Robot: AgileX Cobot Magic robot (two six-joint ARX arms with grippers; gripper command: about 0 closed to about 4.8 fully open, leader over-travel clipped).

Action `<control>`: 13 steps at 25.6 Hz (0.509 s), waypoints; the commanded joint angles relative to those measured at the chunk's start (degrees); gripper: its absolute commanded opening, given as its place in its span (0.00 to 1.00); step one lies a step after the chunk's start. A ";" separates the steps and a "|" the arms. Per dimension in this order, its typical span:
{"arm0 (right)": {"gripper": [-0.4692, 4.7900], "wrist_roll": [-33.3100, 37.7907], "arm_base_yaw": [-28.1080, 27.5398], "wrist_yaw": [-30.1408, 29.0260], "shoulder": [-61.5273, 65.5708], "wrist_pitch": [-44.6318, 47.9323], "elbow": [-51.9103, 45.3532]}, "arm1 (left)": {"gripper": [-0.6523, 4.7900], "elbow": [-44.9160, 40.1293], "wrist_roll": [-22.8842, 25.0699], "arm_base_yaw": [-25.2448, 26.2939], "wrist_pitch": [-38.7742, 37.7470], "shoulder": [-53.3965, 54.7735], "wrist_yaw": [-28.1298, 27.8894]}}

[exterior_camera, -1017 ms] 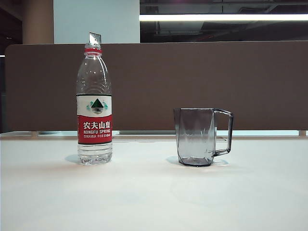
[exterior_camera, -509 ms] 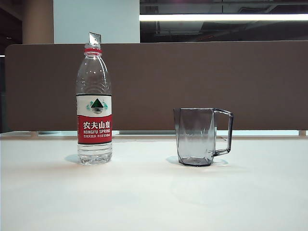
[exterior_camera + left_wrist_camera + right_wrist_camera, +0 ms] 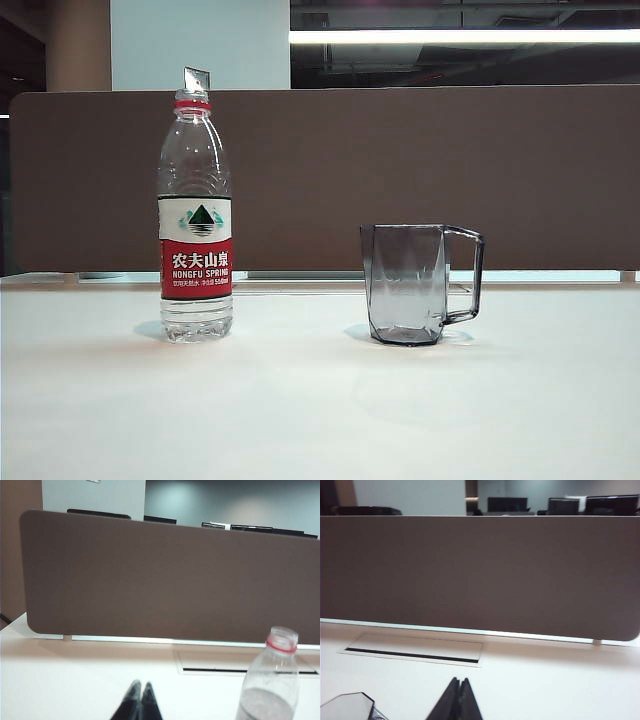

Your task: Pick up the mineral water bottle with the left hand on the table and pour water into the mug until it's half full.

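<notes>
Across the last second you will find neither object moved: the mineral water bottle [image 3: 196,215] stands upright left of the mug [image 3: 408,283], uncapped, while left gripper [image 3: 140,686] and right gripper [image 3: 459,681] sit pressed together, empty, so the pickup is unstarted.

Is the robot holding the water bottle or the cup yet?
No, nothing is held. The left gripper and right gripper are both shut on nothing. The mineral water bottle and mug stand untouched.
</notes>
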 commanded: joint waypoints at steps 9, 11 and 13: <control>0.08 1.53 4.37 -0.11 15.10 1.16 12.33 | 0.11 11.10 -0.52 -8.70 5.42 22.51 0.15; 0.08 1.49 8.02 1.55 17.29 0.79 13.99 | 0.11 12.55 -0.74 -12.24 5.40 26.75 0.13; 0.08 1.49 10.82 3.76 18.29 0.07 14.71 | 0.11 12.90 -0.74 -14.03 5.88 28.89 0.15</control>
